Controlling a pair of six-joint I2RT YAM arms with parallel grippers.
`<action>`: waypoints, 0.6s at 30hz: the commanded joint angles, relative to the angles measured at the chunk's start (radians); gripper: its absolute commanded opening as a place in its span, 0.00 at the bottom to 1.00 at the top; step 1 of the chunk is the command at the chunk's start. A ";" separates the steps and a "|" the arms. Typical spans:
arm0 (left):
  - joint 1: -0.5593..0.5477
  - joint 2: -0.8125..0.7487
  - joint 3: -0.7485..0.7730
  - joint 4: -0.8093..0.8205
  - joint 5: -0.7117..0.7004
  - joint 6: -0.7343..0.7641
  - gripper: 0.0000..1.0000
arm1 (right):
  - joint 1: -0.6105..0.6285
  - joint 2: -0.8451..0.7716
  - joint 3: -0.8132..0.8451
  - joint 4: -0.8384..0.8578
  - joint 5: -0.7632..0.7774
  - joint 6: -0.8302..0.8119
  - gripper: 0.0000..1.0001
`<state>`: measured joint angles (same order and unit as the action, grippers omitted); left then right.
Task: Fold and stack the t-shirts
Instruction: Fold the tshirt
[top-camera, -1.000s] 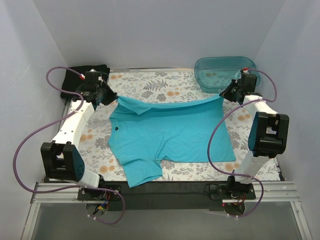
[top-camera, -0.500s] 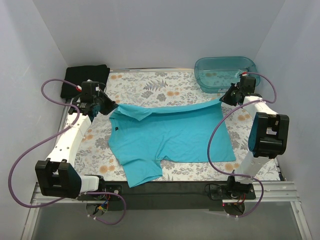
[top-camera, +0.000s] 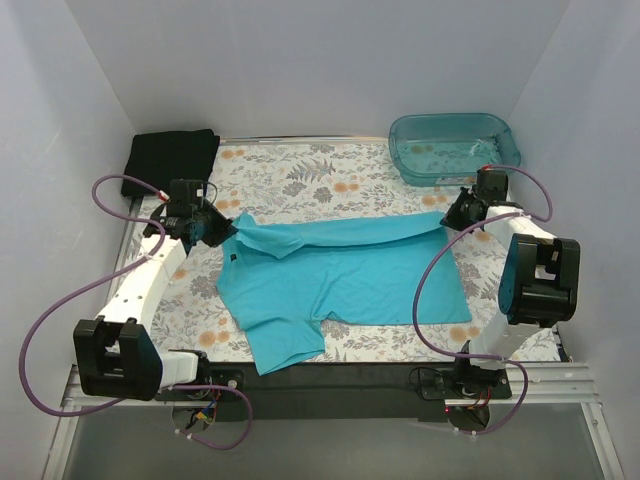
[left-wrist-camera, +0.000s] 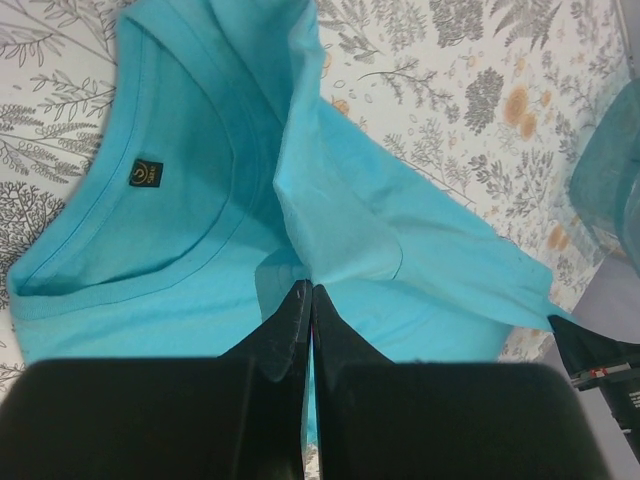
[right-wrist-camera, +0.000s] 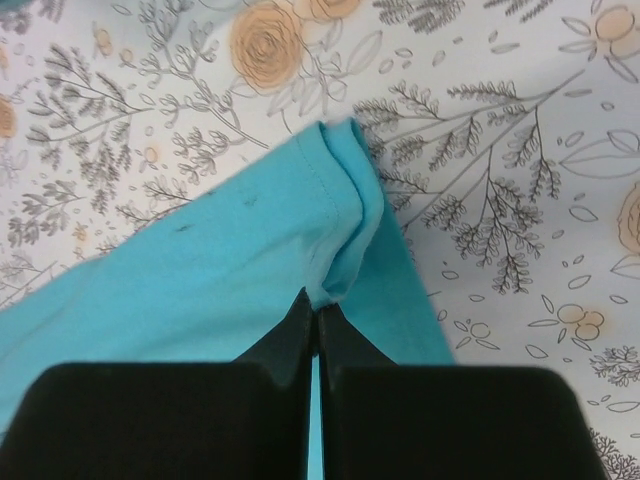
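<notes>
Translucent teal tub (top-camera: 442, 166) and floral table cover (top-camera: 330, 172), boxed in by white walls (top-camera: 300, 60).
Sits open side up at the cover's far right corner, print showing faintly through its sides; the cover meets a black strip (top-camera: 340, 379) and metal rail (top-camera: 560, 381) along its near edge.

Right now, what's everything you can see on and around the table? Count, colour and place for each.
turquoise t-shirt: one, turquoise, middle of the table, far edge lifted at both ends
black t-shirt: one, black, far left corner
tub: one, see-through teal, far right corner
table cover: one, white with grey leaves and orange flowers, over the table top
cables: two, purple, one looping beside each arm
arms: two, white and black, bases at the near edge
left gripper: one, black, shut on the turquoise t-shirt's left end
right gripper: one, black, shut on its right end
</notes>
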<state>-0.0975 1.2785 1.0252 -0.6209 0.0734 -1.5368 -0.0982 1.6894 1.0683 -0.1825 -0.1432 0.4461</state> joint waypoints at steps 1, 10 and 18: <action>0.005 -0.044 -0.045 0.019 -0.014 -0.017 0.00 | -0.008 -0.036 -0.040 0.002 0.033 0.008 0.01; 0.005 -0.034 -0.146 0.066 0.003 -0.046 0.00 | -0.008 -0.019 -0.085 0.006 0.050 0.002 0.10; 0.005 -0.085 -0.200 0.052 0.003 -0.043 0.42 | -0.006 -0.077 -0.088 -0.009 0.099 -0.030 0.36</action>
<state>-0.0975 1.2568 0.8471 -0.5705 0.0906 -1.5700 -0.0990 1.6821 0.9833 -0.1860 -0.0883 0.4381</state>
